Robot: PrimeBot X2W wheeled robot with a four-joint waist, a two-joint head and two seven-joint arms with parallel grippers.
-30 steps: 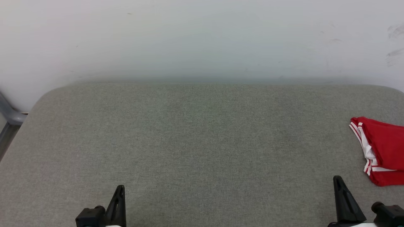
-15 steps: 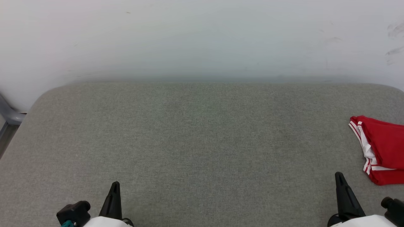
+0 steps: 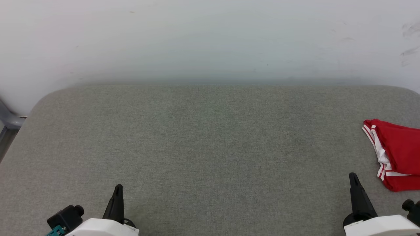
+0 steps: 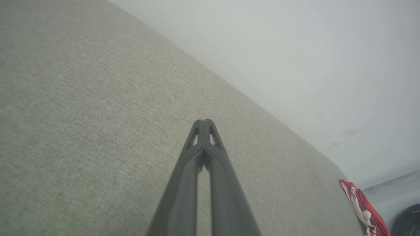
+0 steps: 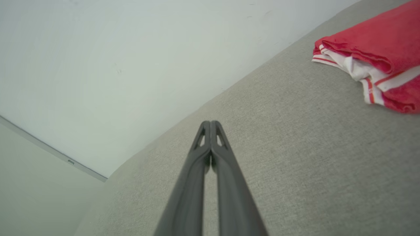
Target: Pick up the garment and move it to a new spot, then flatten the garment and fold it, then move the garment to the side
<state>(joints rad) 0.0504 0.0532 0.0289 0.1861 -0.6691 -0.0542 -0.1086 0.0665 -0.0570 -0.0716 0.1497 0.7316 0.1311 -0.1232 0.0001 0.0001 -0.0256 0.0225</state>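
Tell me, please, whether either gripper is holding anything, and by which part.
Nothing is held: the left gripper and the right gripper are both shut and empty, and the folded garment lies apart on the right.

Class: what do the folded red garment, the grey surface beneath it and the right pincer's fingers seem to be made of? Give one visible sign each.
Garment: soft matte cloth, probably knit; its folds roll roundly.
Surface: grey woven upholstery fabric; a fine weave shows.
Right pincer's fingers: dark, matte, probably plastic or rubber; smooth with cut-out tips.
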